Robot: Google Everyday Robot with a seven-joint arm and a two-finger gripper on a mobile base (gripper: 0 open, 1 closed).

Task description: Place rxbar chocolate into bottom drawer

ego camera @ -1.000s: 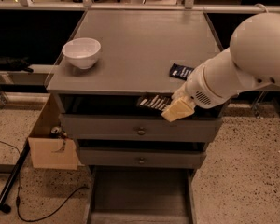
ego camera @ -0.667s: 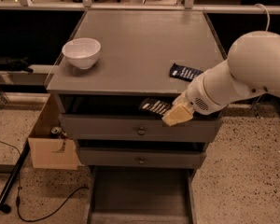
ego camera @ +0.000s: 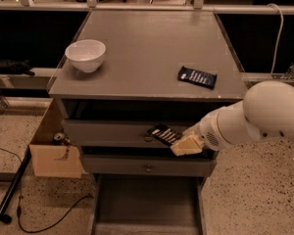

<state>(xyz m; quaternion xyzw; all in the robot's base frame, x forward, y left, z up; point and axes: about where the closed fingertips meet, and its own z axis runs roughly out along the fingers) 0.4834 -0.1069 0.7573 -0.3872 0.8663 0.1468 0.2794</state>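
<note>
My gripper (ego camera: 182, 144) hangs in front of the cabinet, level with the upper drawer front. It is shut on the rxbar chocolate (ego camera: 163, 134), a flat black bar with white lettering that sticks out to the left of the cream fingers (ego camera: 187, 146). The bottom drawer (ego camera: 146, 203) is pulled out below, a wide grey tray directly under the bar. The white arm (ego camera: 264, 117) reaches in from the right.
A dark blue wrapped bar (ego camera: 197, 77) lies on the cabinet top (ego camera: 147, 48) at the right. A white bowl (ego camera: 85, 55) sits at its left. Two knobbed drawers (ego camera: 148, 168) are shut. A cardboard box (ego camera: 54, 151) and a cable lie on the floor left.
The arm has lowered with the bar, from the cabinet's top edge down to the upper drawer front.
</note>
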